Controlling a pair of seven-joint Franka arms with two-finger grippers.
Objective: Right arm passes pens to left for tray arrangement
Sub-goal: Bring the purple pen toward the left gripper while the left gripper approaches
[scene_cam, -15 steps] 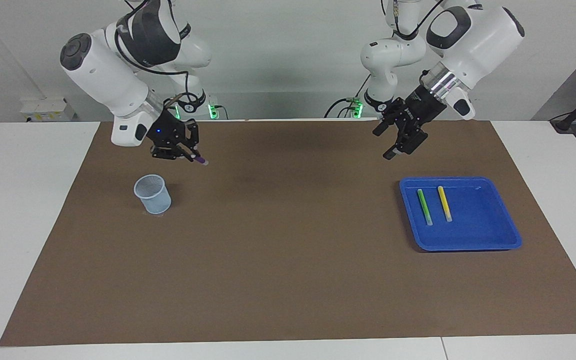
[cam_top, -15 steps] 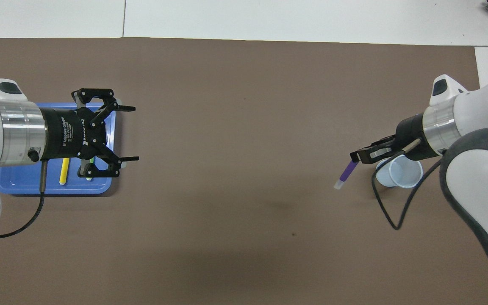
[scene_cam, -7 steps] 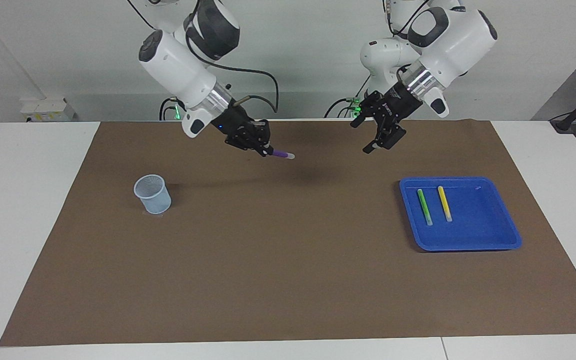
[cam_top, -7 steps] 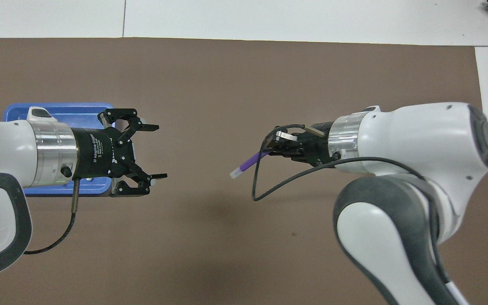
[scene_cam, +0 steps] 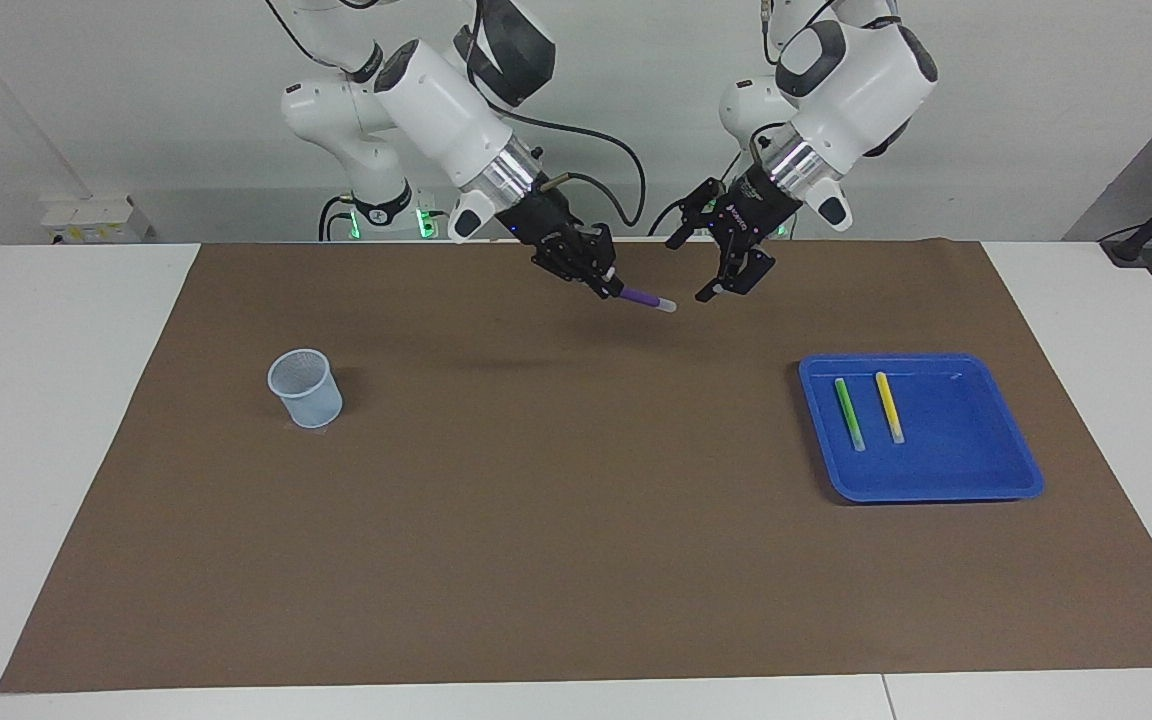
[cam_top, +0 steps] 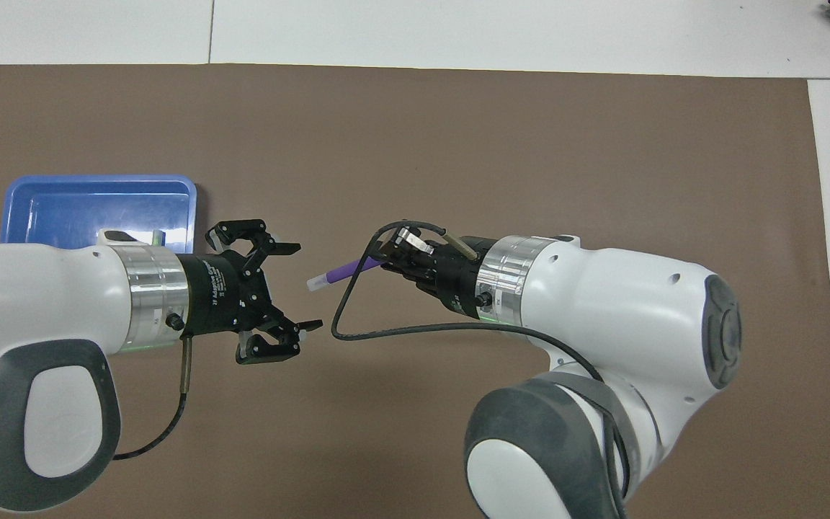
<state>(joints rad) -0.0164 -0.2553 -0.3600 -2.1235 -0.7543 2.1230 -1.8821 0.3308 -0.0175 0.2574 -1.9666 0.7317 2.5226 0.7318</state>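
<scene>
The right gripper (scene_cam: 608, 283) has moved away from the cup (scene_cam: 305, 388) to the middle of the surface (scene_cam: 536, 520), up in the air well out from the edge where the robots stand. Its fingers are clenched on the purple pen (scene_cam: 647, 299), whose pale tip points at the left gripper (scene_cam: 718, 262). The left gripper has moved off the tray (scene_cam: 976, 478) toward the middle too. Its fingers are spread wide, and the pen tip is now just beside them, not touching. The green pen (scene_cam: 848, 413) and the yellow pen (scene_cam: 888, 406) lie side by side in the tray, as before. The tray sits toward the left arm's end of the surface, and the cup toward the right arm's end.
</scene>
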